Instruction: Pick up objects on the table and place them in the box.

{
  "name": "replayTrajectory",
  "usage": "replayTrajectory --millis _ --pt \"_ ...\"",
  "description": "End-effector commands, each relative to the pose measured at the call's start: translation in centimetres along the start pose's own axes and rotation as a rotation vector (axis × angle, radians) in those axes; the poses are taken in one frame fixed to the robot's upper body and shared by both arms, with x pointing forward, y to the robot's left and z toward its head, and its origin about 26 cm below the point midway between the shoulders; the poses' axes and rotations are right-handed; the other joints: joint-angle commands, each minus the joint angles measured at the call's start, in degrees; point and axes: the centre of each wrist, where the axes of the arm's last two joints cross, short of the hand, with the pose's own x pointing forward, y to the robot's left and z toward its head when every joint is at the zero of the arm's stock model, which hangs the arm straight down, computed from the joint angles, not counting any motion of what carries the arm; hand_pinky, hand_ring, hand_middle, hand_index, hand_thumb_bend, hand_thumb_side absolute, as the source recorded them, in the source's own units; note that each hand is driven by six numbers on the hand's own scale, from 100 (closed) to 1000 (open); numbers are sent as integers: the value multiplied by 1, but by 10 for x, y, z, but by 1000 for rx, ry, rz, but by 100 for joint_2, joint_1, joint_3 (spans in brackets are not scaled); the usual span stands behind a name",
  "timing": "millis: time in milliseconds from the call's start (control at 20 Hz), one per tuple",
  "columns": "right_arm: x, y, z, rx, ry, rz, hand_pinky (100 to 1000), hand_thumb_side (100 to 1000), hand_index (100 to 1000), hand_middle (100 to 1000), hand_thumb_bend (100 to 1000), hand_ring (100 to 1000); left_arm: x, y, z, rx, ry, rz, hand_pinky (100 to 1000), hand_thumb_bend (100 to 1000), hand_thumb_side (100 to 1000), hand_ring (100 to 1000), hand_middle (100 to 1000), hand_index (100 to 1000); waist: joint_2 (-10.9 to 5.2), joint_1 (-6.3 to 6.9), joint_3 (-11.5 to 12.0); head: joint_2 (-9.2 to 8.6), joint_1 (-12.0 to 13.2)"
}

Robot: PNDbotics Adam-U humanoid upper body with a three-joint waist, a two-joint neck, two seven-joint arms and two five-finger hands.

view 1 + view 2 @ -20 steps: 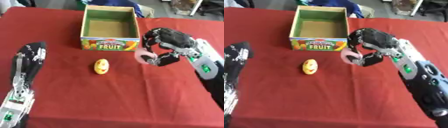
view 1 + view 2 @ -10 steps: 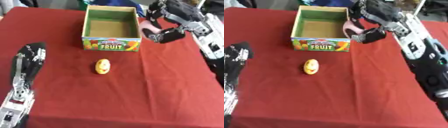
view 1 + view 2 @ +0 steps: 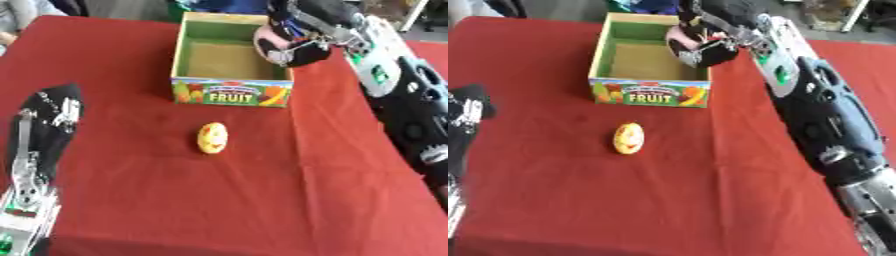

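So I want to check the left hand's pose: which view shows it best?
The left eye view: the black left hand shows whole, fingers straight, held over the red tablecloth. The right eye view catches only its edge.

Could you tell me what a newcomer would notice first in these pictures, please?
Probably the right hand, curled round a pink object above the right edge of the fruit box at the far side of the red table. Next, the yellow egg-shaped toy lying alone before the box.

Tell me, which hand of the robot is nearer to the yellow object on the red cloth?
Right. The left hand is held over the cloth beside the yellow object, to its left. The right hand is nearer, up at the box, its fingers curled round a pink object.
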Motion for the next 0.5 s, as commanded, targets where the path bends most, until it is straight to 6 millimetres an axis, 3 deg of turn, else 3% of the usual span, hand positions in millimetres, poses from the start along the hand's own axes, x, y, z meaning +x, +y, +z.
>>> replayTrajectory --millis 50,200,300,500 --pt "-12 -6 0 -26 84 41 643 185 179 548 100 549 19 -7 -10 -37 -68 27 623 269 519 588 541 653 -36 9 130 -197 -222" --pt "-20 -2 3 -59 176 49 641 171 191 549 100 552 27 -12 -16 -66 -96 36 623 269 517 588 541 653 51 -18 351 -328 -396" --pt "-22 0 3 -94 226 70 645 163 253 561 100 562 31 -14 -18 -77 -107 40 623 269 517 588 541 653 85 -35 448 -381 -466" --pt "-26 7 5 -126 308 129 664 197 527 613 100 605 35 -17 -21 -94 -119 45 623 268 516 588 541 653 123 -49 562 -456 -540"
